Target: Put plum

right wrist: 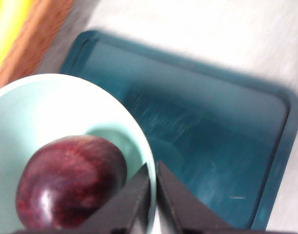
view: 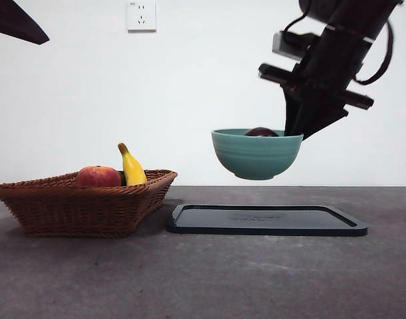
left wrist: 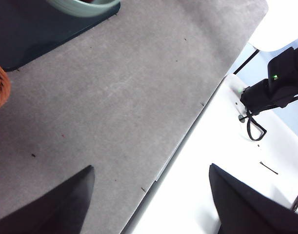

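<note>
- Front view: the right gripper [view: 294,135] comes down from the upper right and holds a teal bowl [view: 256,156] by its rim, clear above a dark tray [view: 266,220] that lies on the grey counter [view: 203,279]. Only the dark top of the plum [view: 261,132] shows over the rim. To the left stands a wicker basket [view: 83,206] holding a red-orange fruit [view: 98,176] and a banana [view: 131,166]. A black tip at the upper left corner is probably the waiting arm.
- Left wrist view: the left gripper [left wrist: 151,204] hangs over the counter's edge, its fingers wide apart and holding nothing, well away from the bowl.
- Right wrist view: the fingers are clamped on the bowl's rim, one inside and one outside. The plum rests inside the bowl, just beside the inner finger, with the tray below.
- Handling: the plum looks smooth, glossy and firm, so I judge it apt to roll if the bowl tilts. Keeping the bowl level matters. If taken directly, a hold across its widest part would suit best. The rim grip looks narrow, and the bowl seems stiff and breakable.
</note>
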`<act>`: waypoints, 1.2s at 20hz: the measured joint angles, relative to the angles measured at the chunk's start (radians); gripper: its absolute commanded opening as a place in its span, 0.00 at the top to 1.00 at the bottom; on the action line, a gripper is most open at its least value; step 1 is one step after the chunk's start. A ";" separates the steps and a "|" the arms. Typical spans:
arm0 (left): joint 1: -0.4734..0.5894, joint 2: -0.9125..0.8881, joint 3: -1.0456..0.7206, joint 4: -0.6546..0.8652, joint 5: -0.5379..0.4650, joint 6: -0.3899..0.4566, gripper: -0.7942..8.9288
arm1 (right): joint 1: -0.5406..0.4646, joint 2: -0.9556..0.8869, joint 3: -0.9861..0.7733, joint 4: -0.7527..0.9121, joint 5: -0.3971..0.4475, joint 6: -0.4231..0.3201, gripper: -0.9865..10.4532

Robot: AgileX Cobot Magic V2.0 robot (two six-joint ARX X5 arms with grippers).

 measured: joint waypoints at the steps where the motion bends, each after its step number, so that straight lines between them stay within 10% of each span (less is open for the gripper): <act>1: 0.000 0.000 0.000 0.000 0.000 0.000 0.53 | -0.011 0.043 0.031 -0.002 -0.001 -0.002 0.90; 14: 0.000 0.000 0.000 0.000 0.000 0.000 0.53 | -0.034 0.258 0.095 0.051 -0.004 -0.007 0.87; 16: 0.000 0.000 0.000 0.000 0.000 0.000 0.53 | -0.034 0.258 0.095 0.050 -0.004 -0.006 0.74; 24: 0.000 0.000 0.000 0.002 0.000 0.000 0.53 | -0.040 0.048 0.095 -0.027 0.004 -0.007 0.73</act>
